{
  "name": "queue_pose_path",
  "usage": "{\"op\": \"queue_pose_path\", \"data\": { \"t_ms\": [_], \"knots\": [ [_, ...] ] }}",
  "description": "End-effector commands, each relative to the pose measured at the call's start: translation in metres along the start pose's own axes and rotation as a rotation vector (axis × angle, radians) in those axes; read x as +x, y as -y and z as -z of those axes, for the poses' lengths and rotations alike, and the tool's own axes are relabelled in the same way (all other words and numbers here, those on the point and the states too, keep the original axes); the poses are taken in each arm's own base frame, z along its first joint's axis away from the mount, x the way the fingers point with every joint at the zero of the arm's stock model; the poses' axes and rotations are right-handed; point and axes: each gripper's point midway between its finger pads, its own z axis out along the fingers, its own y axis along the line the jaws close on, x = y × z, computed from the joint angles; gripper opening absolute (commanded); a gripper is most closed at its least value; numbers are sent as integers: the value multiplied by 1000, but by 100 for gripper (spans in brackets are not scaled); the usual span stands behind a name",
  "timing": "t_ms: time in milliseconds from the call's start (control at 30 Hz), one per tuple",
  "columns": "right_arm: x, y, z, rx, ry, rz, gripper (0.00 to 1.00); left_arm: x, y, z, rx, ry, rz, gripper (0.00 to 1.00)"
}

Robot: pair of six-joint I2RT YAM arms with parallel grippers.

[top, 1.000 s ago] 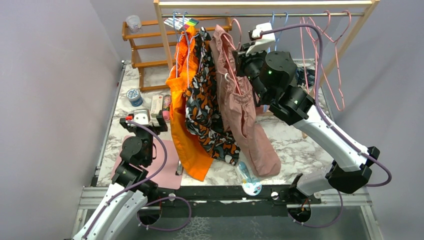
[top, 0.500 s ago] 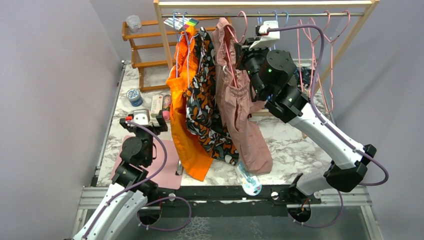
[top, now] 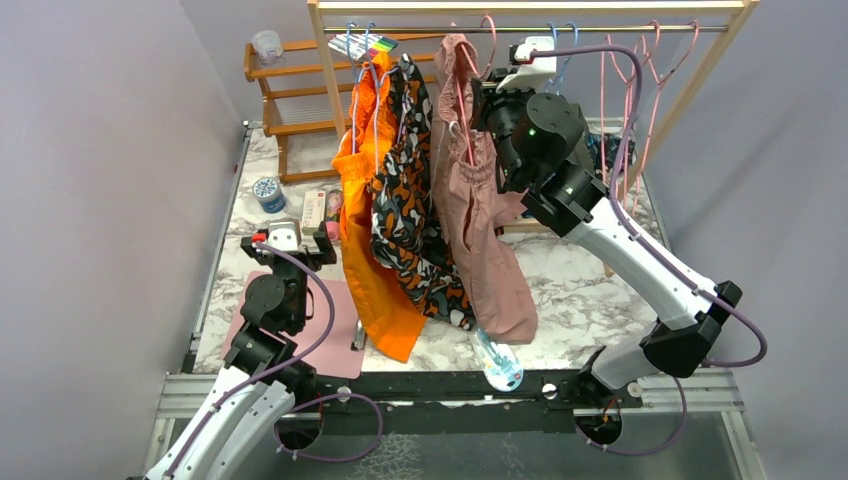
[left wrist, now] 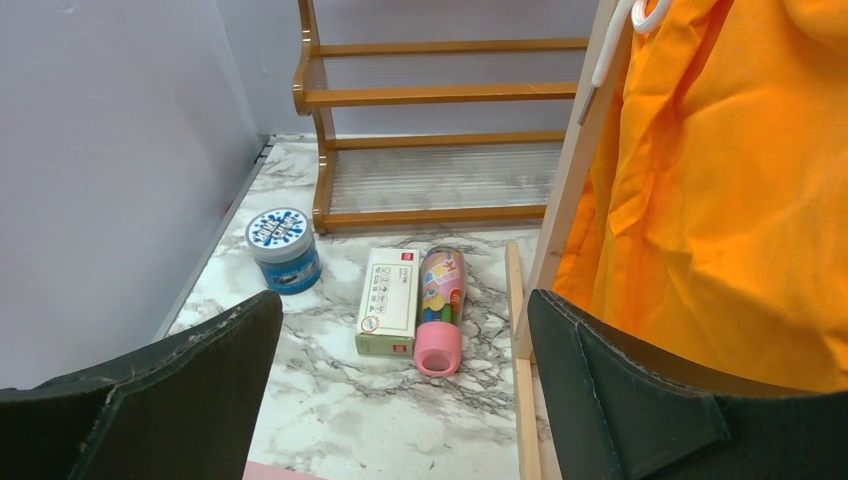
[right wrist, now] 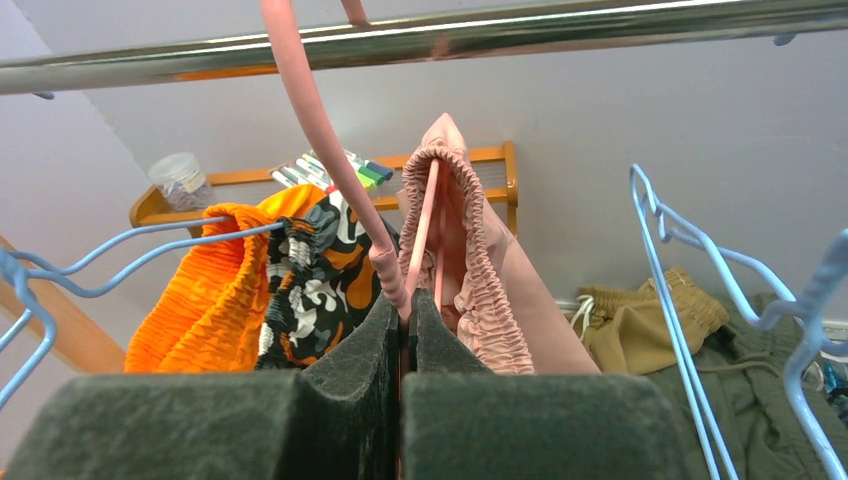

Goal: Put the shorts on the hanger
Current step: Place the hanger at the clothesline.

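The dusty-pink shorts [top: 482, 235] hang by their gathered waistband [right wrist: 478, 262] from the pink wire hanger [right wrist: 318, 120]. My right gripper [right wrist: 404, 300] is shut on the hanger's neck, high up at the clothes rail [right wrist: 560, 30]. The hanger's hook [top: 488, 30] reaches up past the rail; I cannot tell whether it rests on it. From above, the right gripper [top: 487, 98] sits just right of the shorts. My left gripper [left wrist: 400, 390] is open and low at the table's left, holding nothing, also visible from above [top: 292, 243].
An orange garment [top: 378, 275] and a camouflage garment [top: 415, 235] hang left of the shorts. Light-blue hangers [right wrist: 668, 270] and spare pink hangers [top: 655, 110] hang on the right. A wooden shelf [left wrist: 440, 95], blue jar [left wrist: 284, 247], box [left wrist: 390, 300] and pink tube [left wrist: 441, 312] lie ahead of the left gripper.
The right gripper has moved the hanger and shorts level toward the back, bringing the hook to the rail. The left arm has not moved.
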Motion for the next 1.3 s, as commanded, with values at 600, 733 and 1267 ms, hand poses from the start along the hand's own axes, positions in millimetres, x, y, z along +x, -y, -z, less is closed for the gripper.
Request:
{"op": "queue_pose_path", "data": {
  "t_ms": [600,733,1267],
  "knots": [
    [8,-10,-12,-41,-63,0,17,-5,2,1,7,31,10,95],
    [10,-18,-2,-108,-126,14,41,-3,4,0,14,25,7,95],
    [12,4,74,-251,-234,84,54,5,2,-2,-7,-17,-17,94]
  ]
}}
